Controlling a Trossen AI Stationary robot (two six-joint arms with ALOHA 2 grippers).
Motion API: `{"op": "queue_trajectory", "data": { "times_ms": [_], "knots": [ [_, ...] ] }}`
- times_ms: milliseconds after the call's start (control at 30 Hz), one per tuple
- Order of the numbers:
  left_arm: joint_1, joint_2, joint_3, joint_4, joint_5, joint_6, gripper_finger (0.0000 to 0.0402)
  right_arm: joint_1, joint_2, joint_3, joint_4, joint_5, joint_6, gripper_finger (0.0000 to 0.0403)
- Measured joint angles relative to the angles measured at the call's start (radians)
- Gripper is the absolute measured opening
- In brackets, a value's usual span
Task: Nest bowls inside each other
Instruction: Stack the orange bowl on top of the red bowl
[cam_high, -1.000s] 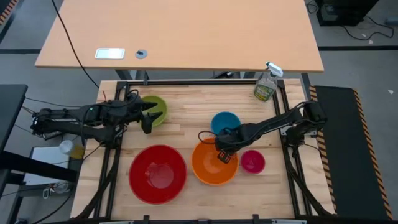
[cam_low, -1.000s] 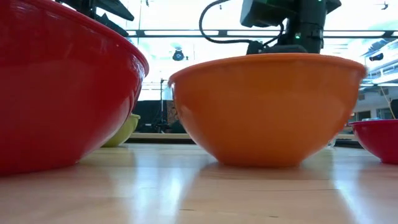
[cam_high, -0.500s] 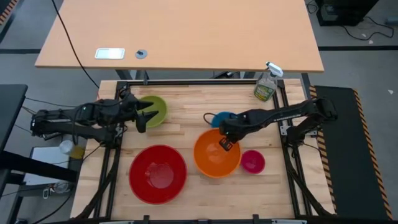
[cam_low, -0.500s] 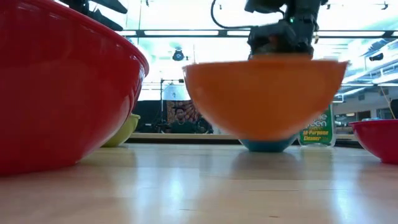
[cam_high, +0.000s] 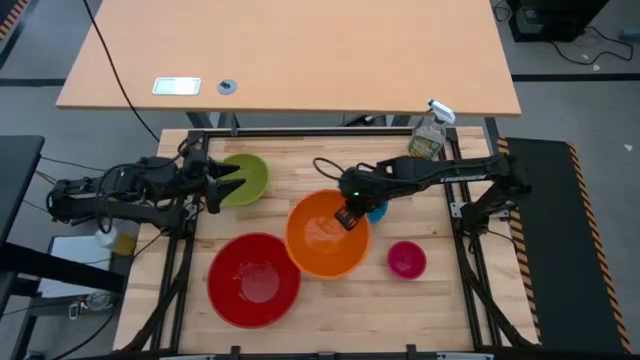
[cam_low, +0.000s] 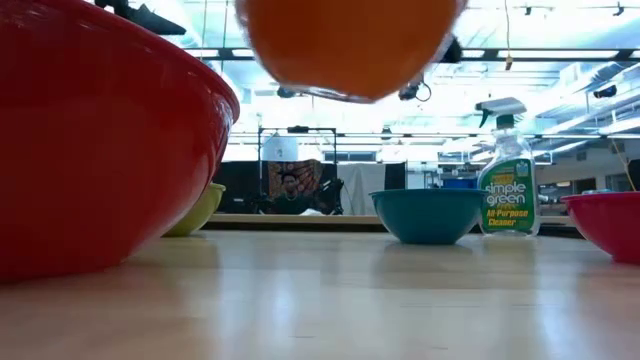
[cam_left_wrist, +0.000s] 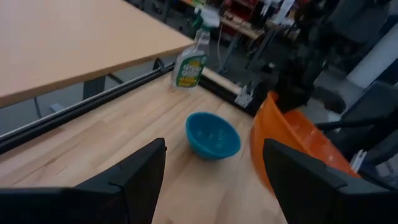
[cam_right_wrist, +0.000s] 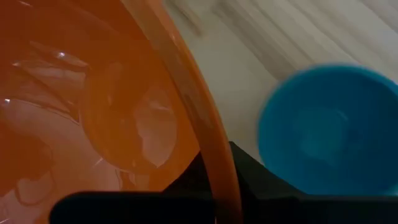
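Note:
My right gripper (cam_high: 347, 215) is shut on the orange bowl (cam_high: 325, 237), which hangs in the air over the middle of the table and shows high up in the low view (cam_low: 350, 45). Just behind it, the blue bowl (cam_high: 377, 210) rests on its base, partly under my right arm. The red bowl (cam_high: 254, 280) sits at the near left, the small pink bowl (cam_high: 406, 260) at the near right, and the green bowl (cam_high: 245, 178) at the far left. Beside the green bowl, my left gripper (cam_high: 222, 180) stands open and holds nothing. My right gripper pinches the orange bowl's rim (cam_right_wrist: 214, 158) on the side facing the blue bowl, with one finger (cam_right_wrist: 189, 177) inside the bowl and the other (cam_right_wrist: 258, 177) outside. The fingers slant down from above. The bowl is lifted clear of the table and tilted.
A clear spray bottle (cam_high: 428, 135) with a green label stands at the far right corner of the work table. A larger tan table (cam_high: 290, 60) lies beyond the far edge. Bare wood shows between the red and pink bowls along the near edge.
My right gripper has risen and moved toward the table's left and far side, taking the orange bowl with it. The bowl has left the table and now hangs tilted in the air, which uncovers the blue bowl and the bottle in the low view. My left gripper has drawn back slightly toward the left edge.

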Motion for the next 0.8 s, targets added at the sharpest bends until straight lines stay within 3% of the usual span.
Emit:
{"op": "queue_trajectory", "data": {
  "times_ms": [200,467,800],
  "knots": [
    [0.000,-0.010,0.026,-0.040,0.025,0.008,0.0272,0.023,0.180,0.231,0.019,0.003,-0.037,0.0022],
    [0.000,-0.010,0.133,-0.220,0.057,0.024,0.0272,0.038,0.391,0.502,0.087,-0.017,-0.081,0.0022],
    [0.000,-0.018,0.242,-0.246,0.083,0.085,0.0272,0.073,0.554,0.593,0.324,-0.105,-0.141,0.0022]
  ]
}}
